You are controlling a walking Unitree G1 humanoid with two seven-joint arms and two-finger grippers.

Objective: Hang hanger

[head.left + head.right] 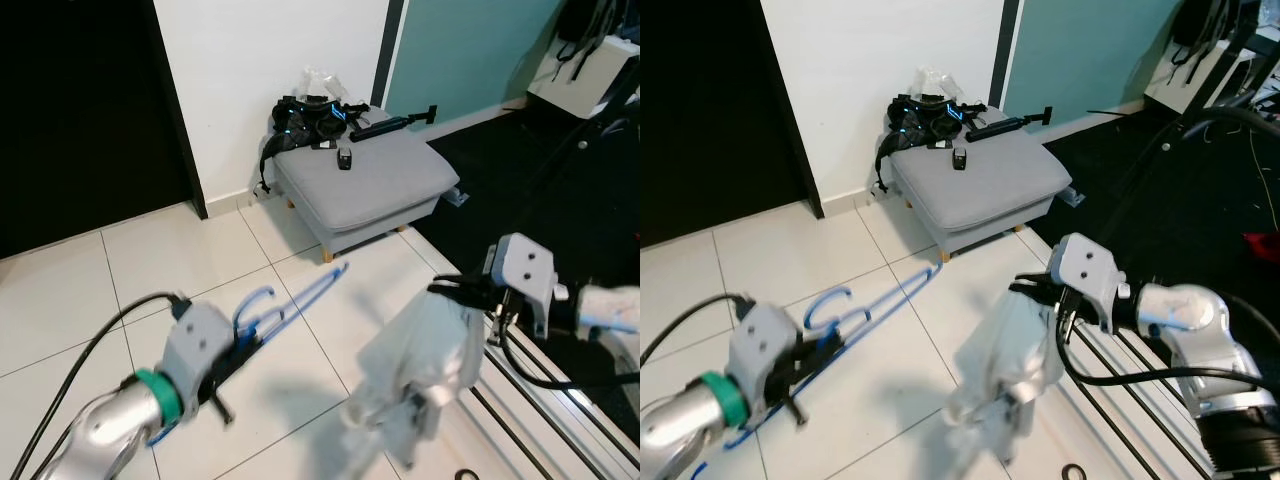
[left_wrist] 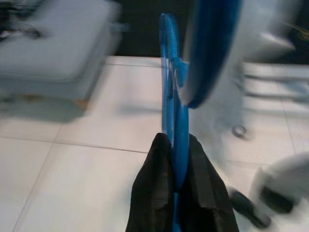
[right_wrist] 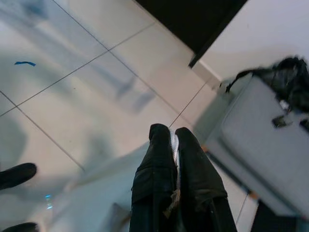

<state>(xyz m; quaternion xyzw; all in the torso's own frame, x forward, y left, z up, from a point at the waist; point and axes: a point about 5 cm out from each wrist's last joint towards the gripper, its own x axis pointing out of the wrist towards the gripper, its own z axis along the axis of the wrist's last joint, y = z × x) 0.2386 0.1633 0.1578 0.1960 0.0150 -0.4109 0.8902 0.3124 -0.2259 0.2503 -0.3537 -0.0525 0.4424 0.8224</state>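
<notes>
2 grippers are engaged above the white tiled floor (image 1: 90,290) beside a grey footstool (image 1: 365,180), on which black straps and small devices (image 1: 315,115) are piled. A pale garment (image 1: 420,365), blurred and hanging limp, is pinched at its upper edge by the right gripper (image 3: 169,140), whose 2 black fingers are pressed together on the fabric. A blue plastic hanger (image 1: 875,305) is clamped between the closed fingers of the left gripper (image 2: 175,145) and held low, pointing toward the footstool, well apart from the garment. Pale tracks with dark grooves are seen at floor level near the right arm.

Several risks are judged from here. The garment could be dropped if the narrow pinch slips, since most of the cloth hangs unsupported. The hanger is gripped on a thin bar and could be twisted out of line when it is swung toward the garment. Its hook could also be snagged on the loose fabric or on the trailing black cable (image 1: 80,350) behind the left arm.
</notes>
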